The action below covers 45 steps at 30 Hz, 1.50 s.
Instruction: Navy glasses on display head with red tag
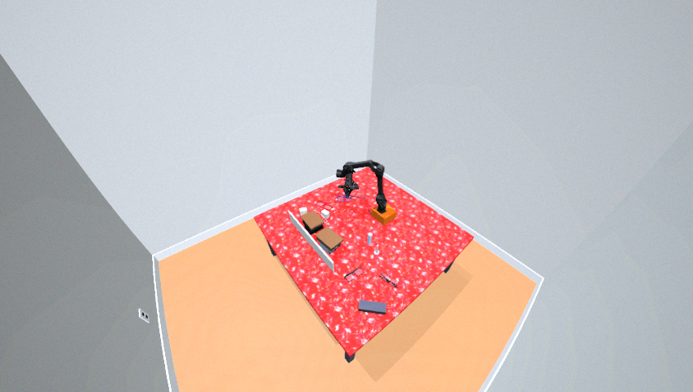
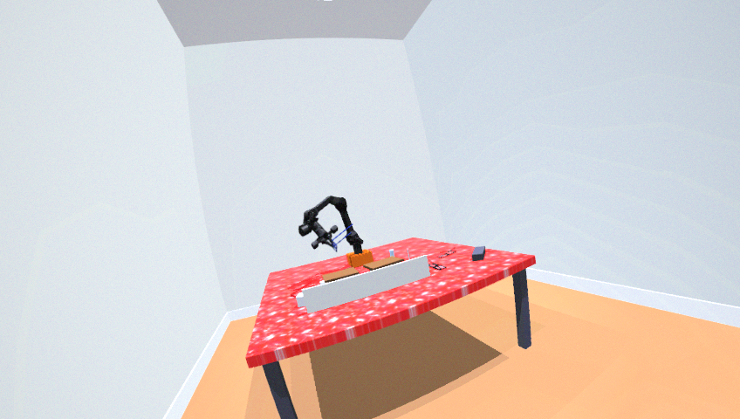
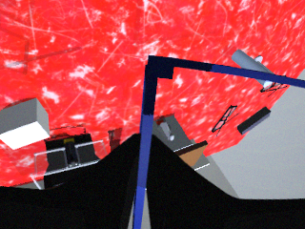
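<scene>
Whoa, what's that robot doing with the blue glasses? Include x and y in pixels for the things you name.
The black robot arm (image 1: pixel 377 182) (image 2: pixel 346 217) is holding the blue glasses (image 1: pixel 344 198) (image 2: pixel 342 234) (image 3: pixel 144 157) up in the air, with its claw (image 1: pixel 346 195) (image 2: pixel 333 245) shut on them. They're not on a display head. The job is to put them on the one with the red tag, but I can't tell which one that is from here.

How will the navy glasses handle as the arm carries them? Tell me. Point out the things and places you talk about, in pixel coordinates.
The navy glasses (image 1: pixel 344 198) (image 2: pixel 342 234) (image 3: pixel 144 148) look stiff: their thin bars run straight in the air. They are probably light, being mostly open frame. They may pivot or slip in the gripper (image 1: pixel 346 196) (image 2: pixel 333 245), since the fingers pinch only a narrow bar.
</scene>
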### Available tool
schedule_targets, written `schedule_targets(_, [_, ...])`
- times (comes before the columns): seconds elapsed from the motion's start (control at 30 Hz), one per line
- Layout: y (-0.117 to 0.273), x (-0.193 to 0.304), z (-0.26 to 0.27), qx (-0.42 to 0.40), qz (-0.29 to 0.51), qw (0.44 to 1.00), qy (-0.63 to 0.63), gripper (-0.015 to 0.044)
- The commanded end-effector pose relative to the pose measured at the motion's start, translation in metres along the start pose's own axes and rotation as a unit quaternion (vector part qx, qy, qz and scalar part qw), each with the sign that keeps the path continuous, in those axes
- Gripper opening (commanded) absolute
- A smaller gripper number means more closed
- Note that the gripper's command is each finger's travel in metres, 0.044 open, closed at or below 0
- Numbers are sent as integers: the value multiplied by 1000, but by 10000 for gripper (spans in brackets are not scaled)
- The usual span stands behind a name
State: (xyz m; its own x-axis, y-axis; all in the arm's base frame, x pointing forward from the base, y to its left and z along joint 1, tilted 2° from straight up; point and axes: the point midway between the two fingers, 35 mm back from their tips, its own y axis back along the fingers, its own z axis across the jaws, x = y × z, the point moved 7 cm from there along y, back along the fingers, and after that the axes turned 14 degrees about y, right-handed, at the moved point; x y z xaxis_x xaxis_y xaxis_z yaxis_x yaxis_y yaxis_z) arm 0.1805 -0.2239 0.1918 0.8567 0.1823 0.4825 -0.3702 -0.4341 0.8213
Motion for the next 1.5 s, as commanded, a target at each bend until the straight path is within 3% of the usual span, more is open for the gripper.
schedule_targets(0.0, [-9,5,-4,7,-17,997,81,0])
schedule_targets(0.33, [-27,20,-13,28,-50,953,297,0])
schedule_targets(0.7, [-48,34,-26,61,-78,850,518,0])
schedule_targets(1.07, [-67,47,-40,102,-92,694,706,0])
schedule_targets(1.47, [-87,59,-57,149,-93,477,861,0])
